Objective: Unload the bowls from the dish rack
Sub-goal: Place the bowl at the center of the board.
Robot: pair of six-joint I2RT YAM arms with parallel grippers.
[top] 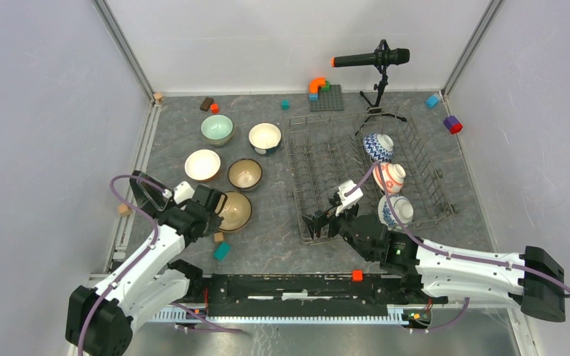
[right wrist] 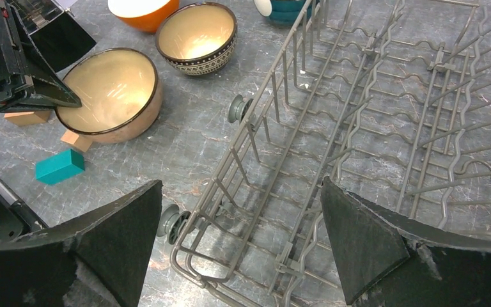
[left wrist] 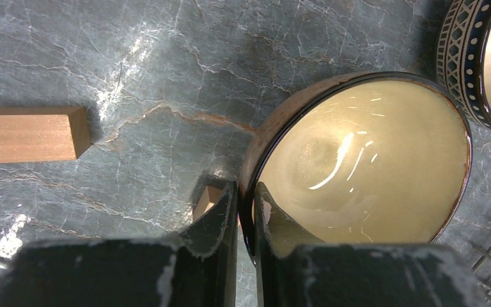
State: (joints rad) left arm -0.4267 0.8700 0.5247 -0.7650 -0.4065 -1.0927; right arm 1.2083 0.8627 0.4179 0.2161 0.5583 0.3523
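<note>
The left pincer [left wrist: 246, 199] is nearly closed on the rim of a brown speckled bowl [left wrist: 364, 160], one finger inside the cream-glazed hollow and one against the outer wall. The bowl looks to be resting upright on the worktop [left wrist: 134, 77], clear of the dish rack [top: 326, 159]. Four more unloaded bowls stand on the worktop beyond this pincer.

The right pincer [right wrist: 241, 192] hangs fully open and empty over the rack's near left corner, with bare tines directly beneath it. Three bowls remain in the rack, well off to this pincer's right. They are tipped on edge in a row running from near to far along the rack's right side: a blue-and-white bowl [top: 396, 210] closest, a red-and-white one [top: 390, 176] behind it, and a blue zigzag one [top: 378, 147] farthest.

The right arm is plainly the nearer one, so the next pick probably falls to it, with a sideways reach to the closest bowl's upturned rim. A teal block [right wrist: 59, 166] lies just short of the held bowl. No brand, label or writing can be read anywhere.
</note>
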